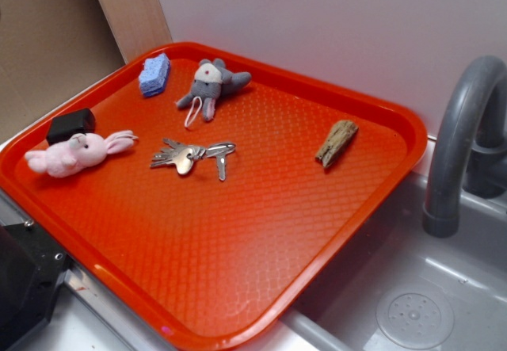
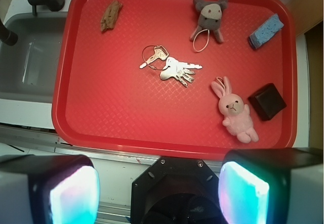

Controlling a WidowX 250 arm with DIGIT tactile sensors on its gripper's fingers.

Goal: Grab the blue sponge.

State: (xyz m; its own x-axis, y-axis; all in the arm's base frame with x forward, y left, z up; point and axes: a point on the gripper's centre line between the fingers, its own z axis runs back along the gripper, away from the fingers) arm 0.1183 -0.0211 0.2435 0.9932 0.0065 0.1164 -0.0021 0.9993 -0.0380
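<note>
The blue sponge (image 1: 154,74) lies at the far left corner of the red tray (image 1: 277,177), next to the grey plush toy (image 1: 211,83). In the wrist view the sponge (image 2: 266,31) sits at the upper right of the tray (image 2: 121,113), right of the grey plush toy (image 2: 208,15). My gripper (image 2: 159,189) is high above the tray's near edge, far from the sponge. Its two pads (image 2: 74,195) stand wide apart with nothing between them. The gripper does not show in the exterior view.
On the tray lie a pink plush bunny (image 1: 71,154), a black block (image 1: 70,125), a bunch of keys (image 1: 190,156) and a brown wood piece (image 1: 337,142). A grey sink (image 1: 412,303) with a faucet (image 1: 463,141) is right of the tray. The robot base (image 1: 24,280) is at lower left.
</note>
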